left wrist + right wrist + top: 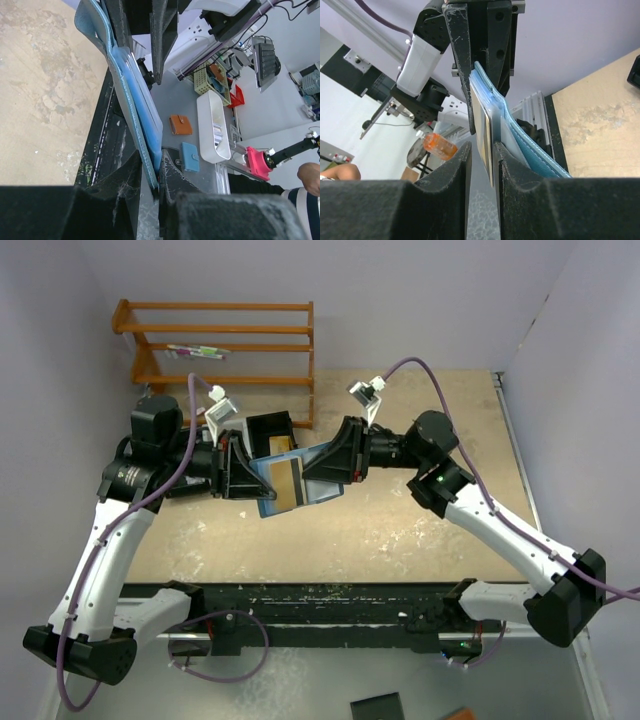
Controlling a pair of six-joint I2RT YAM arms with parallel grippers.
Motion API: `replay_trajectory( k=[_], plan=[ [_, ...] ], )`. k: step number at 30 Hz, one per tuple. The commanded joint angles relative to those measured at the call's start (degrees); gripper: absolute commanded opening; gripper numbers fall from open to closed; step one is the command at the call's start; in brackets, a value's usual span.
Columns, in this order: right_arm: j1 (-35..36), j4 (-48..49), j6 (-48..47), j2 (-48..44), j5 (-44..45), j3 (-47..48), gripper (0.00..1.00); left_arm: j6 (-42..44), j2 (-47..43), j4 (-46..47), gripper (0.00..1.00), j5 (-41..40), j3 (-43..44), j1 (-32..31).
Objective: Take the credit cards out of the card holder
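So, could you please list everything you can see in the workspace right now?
card holder: one, blue, held open between the two grippers
credit card: one showing, gold-tan, in the card holder's pocket
tray: one, black, on the table behind the card holder
rack: one, orange-brown wood, far left of the table
table: one, beige
left gripper: one, black, shut on the card holder's edge
right gripper: one, black, fingers either side of the credit card, grip unclear

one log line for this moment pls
left gripper: shut on card holder | right gripper: jaws either side of gold card, grip unclear | gold card: not yet out
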Motion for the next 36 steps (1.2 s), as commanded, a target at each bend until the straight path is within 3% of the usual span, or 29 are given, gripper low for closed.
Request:
replay_trajectory(
  k=[1,8,13,25,36],
  plan=[
    [0.2,6.5,1.6,-1.3,-1.1,-0.5,0.27,-1.4,-0.4,4.5,0.0,3.0,2.0,0.0],
    [3.0,2.8,-1.9,-1.0,0.8,-0.7,0.27,-2.6,0.4,5.5,0.0,2.2,2.5,0.0],
    [3.1,1.3,-1.8,-1.7,1.1,-2.4,0.0,-2.8,0.5,5.4,0.0,2.4,2.8,0.0],
    [1.8,-0.3,-2.2,-6.1,2.7,-3.8,0.0,-2.1,-0.1,4.6,0.06,1.9,2.5,0.1],
    [-0.5,0.4,-0.6,-8.2,4.9,-7.0,0.0,-2.6,-0.5,4.5,0.03,0.2,2.6,0.0]
  ],
)
